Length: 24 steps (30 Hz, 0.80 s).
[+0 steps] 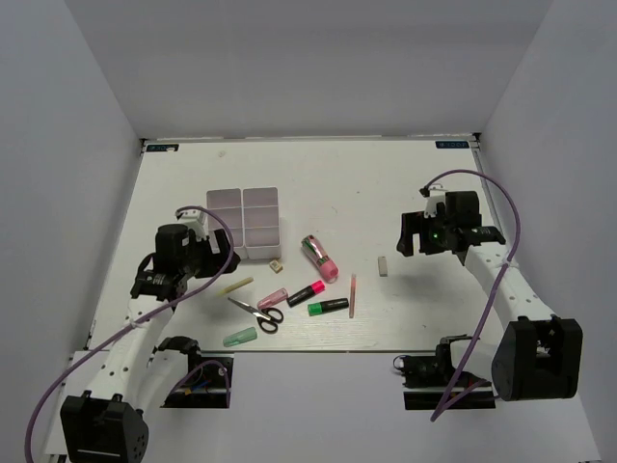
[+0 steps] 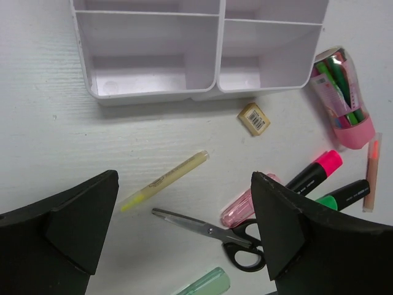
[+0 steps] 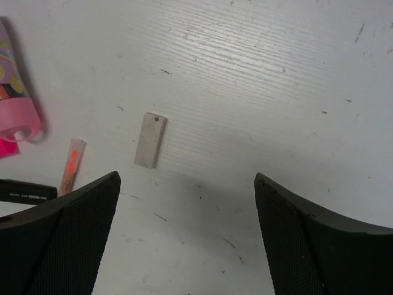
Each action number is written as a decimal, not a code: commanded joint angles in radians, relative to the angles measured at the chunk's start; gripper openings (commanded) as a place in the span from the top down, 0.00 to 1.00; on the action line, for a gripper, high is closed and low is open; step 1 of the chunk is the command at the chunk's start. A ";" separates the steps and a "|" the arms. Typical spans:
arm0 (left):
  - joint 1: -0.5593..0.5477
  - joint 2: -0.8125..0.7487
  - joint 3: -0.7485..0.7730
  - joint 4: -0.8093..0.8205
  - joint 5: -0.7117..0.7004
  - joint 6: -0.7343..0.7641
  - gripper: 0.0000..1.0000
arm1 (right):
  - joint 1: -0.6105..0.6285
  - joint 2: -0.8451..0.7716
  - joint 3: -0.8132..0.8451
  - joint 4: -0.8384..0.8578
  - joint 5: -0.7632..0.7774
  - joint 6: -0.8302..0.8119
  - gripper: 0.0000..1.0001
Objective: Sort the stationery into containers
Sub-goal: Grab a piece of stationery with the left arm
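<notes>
Two white three-compartment trays stand side by side, empty where visible; their near walls show in the left wrist view. In front lie a yellow stick, black-handled scissors, a pale green marker, a pink marker, pink and green highlighters, a thin pink stick, a small tan eraser and a grey eraser. My left gripper is open and empty above the yellow stick and scissors. My right gripper is open and empty, right of the grey eraser.
A clear pen case with a pink cap lies right of the trays and holds several pens; it also shows in the left wrist view. White walls enclose the table on three sides. The table's front edge runs just behind the arm bases.
</notes>
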 commanded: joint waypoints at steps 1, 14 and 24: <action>0.003 -0.046 -0.007 0.034 0.024 0.002 0.01 | 0.007 -0.027 0.037 -0.002 -0.041 -0.007 0.09; 0.003 -0.051 -0.016 0.043 0.027 0.005 0.01 | 0.009 -0.053 0.009 0.007 -0.022 -0.070 0.09; 0.005 -0.037 -0.017 0.060 0.047 -0.007 0.17 | 0.007 0.016 0.095 -0.094 0.016 -0.076 0.09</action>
